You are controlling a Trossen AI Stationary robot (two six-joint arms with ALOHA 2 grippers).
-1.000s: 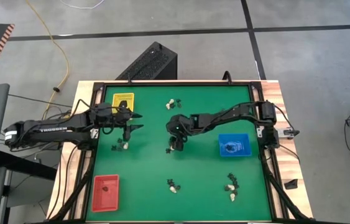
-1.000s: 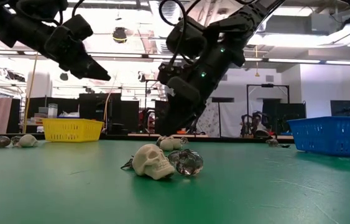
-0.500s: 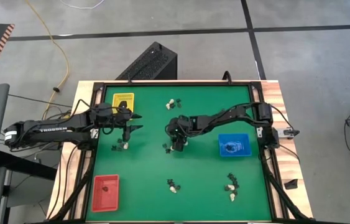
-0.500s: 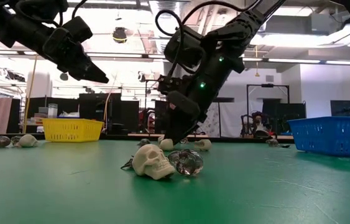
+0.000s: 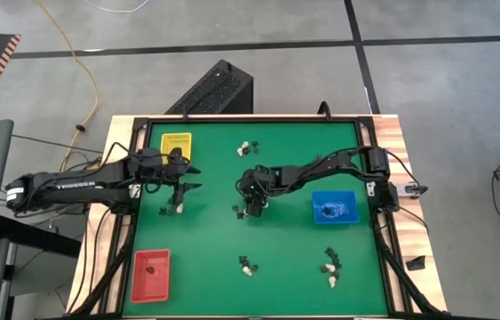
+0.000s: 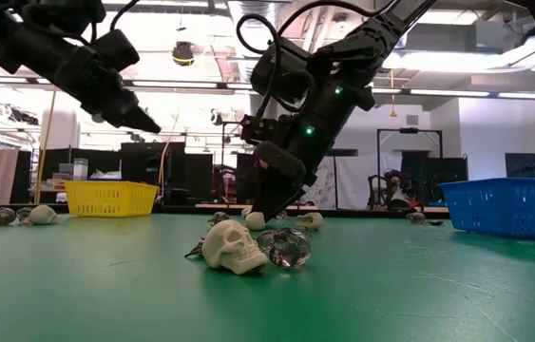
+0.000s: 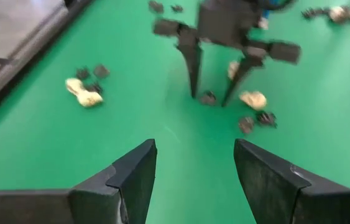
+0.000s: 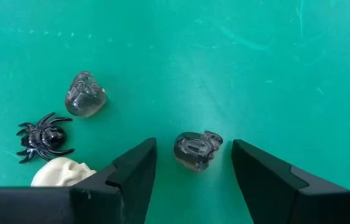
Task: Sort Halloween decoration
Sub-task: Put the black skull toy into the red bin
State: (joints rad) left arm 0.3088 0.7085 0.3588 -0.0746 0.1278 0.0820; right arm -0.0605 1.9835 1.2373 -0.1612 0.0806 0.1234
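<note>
**Finishes on the bench**

The bench (image 8: pixel 274 74) wears a matt green mat, faintly scuffed. A smoky clear skull (image 8: pixel 196 150) looks like glossy translucent plastic, as does a second one (image 8: pixel 84 94). The black spider (image 8: pixel 43 136) is shiny plastic; the cream skull (image 6: pixel 229 245) is smooth and matt.

table (image 5: pixel 214 240) green | trays: yellow (image 5: pixel 176 143), red (image 5: pixel 151 273), blue (image 5: pixel 333 207) | skull (image 8: pixel 198 149) smoky grey | spider (image 8: pixel 43 137) black

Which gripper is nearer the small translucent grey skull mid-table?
Right gripper: open, straddling the translucent grey skull. Left gripper hovers open, well off toward the yellow tray.
</note>
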